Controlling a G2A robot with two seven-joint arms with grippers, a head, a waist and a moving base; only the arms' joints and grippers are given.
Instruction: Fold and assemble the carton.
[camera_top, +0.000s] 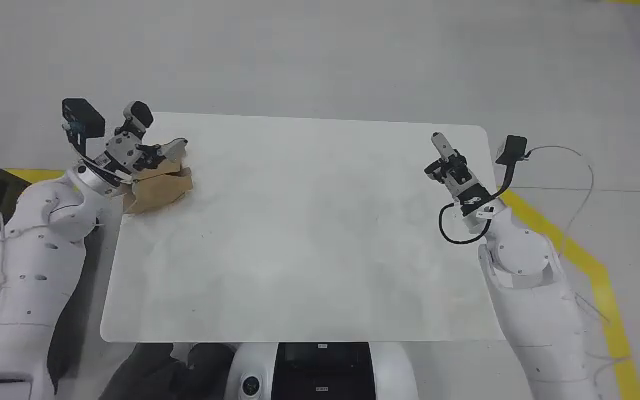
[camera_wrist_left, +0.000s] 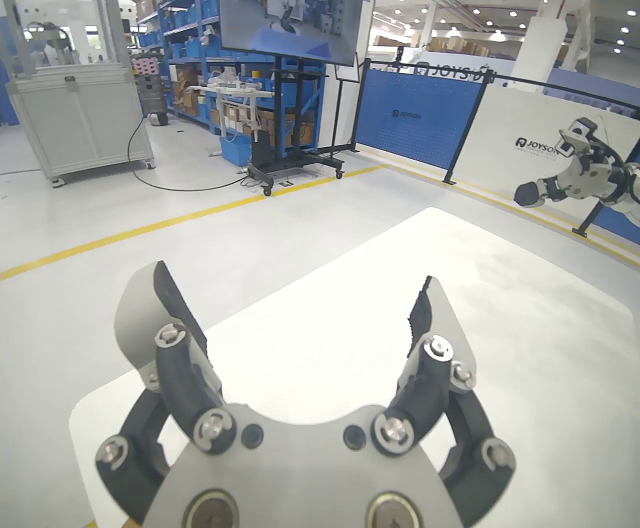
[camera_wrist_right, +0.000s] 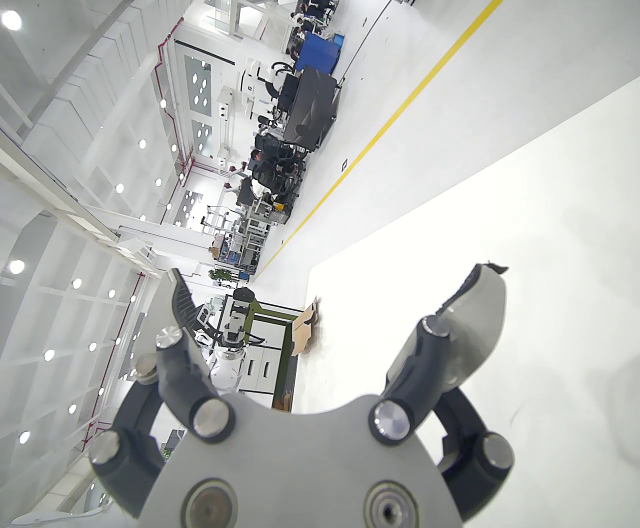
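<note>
Brown cardboard: the carton (camera_top: 160, 188) lies at the far-left corner of the white table (camera_top: 300, 250), close against the left edge. It is not yet a closed box. Its panels stand partly raised and uneven, with flaps loose on top. The right wrist view shows it far across the tabletop (camera_wrist_right: 306, 327), at the same corner.

Left gripper (camera_top: 165, 153): positioned directly above the far side of the carton. Whether it touches the cardboard cannot be told from above. In its own wrist view the left gripper (camera_wrist_left: 294, 280) has its jaws spread wide with nothing between them, and it points across the table.

Right gripper (camera_top: 441, 150): positioned near the far-right corner, well apart from the carton. In its own view the right gripper (camera_wrist_right: 334, 272) is likewise spread wide and empty.

Assessment: the work appears to be at an early folding stage. Neither arm holds the cardboard, so the step in hand looks like approaching for a first hold on a flap or wall.

Requirement for the next move: the left gripper would need to tilt down and close on one raised panel, not press on the loose top. The right arm would have to cross the table to brace or fold the opposite side.

Risk noted: the carton sits at the table's edge, so an outward push could send it off.
</note>
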